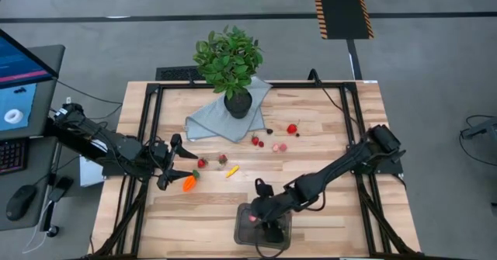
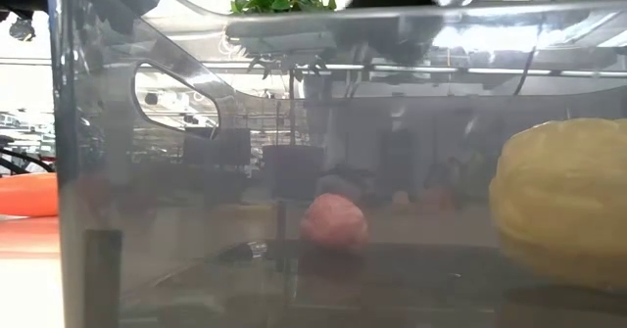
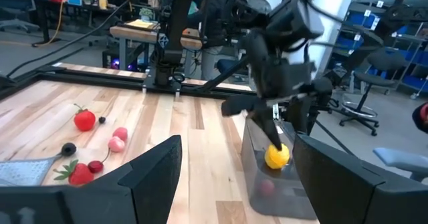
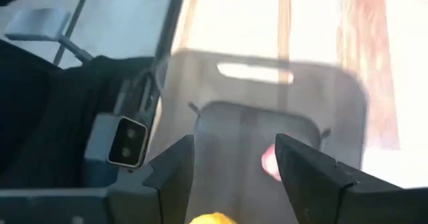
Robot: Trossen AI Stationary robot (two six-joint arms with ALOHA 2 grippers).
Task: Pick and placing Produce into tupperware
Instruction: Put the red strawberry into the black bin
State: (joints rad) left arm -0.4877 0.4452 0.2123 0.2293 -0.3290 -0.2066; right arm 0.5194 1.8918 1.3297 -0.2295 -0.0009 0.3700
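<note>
Tupperware (image 1: 262, 230) with lemon (image 3: 277, 156), pink berry (image 2: 333, 220)

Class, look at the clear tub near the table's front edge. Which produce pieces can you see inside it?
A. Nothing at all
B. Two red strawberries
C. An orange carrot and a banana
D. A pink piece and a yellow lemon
D: through the tupperware wall, the low view shows a pink piece and the yellow lemon inside; the orange carrot lies out on the table.
</note>
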